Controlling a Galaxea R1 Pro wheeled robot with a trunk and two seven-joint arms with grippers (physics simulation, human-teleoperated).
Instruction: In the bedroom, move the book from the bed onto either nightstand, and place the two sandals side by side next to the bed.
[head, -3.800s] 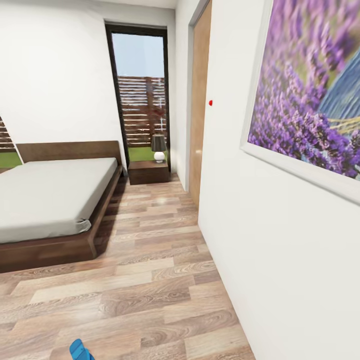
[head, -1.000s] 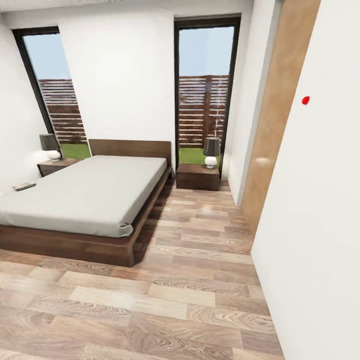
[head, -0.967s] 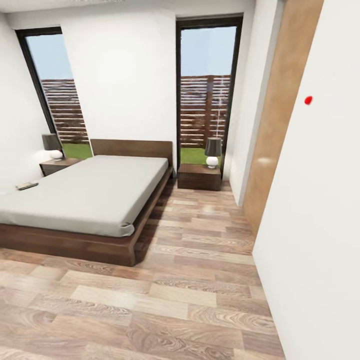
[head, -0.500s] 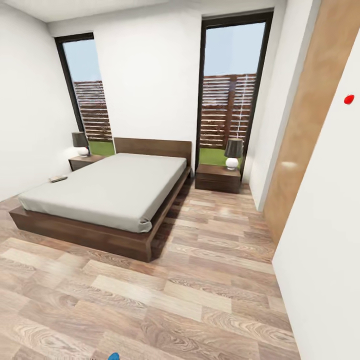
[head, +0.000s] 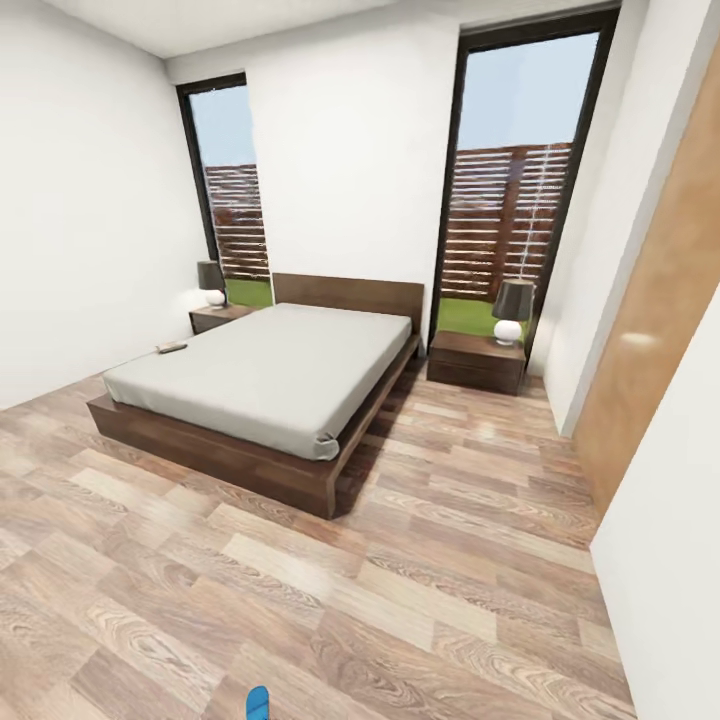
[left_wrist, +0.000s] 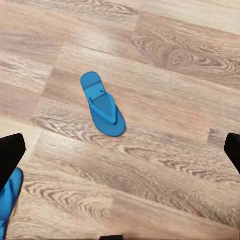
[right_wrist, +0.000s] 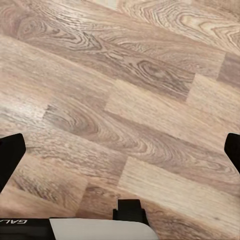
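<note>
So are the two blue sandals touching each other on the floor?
Apart. The left wrist view shows bare floor between one sandal and the other sandal.

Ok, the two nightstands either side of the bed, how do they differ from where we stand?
The right nightstand stands on the open-floor side, with bare planks leading to it; the left nightstand sits beyond the bed, by the side wall. The right one shows its whole front; the left one is partly hidden by the mattress. The book lies on the mattress edge nearer the left one. Both are dark brown wood and carry a dark-shaded lamp.
</note>
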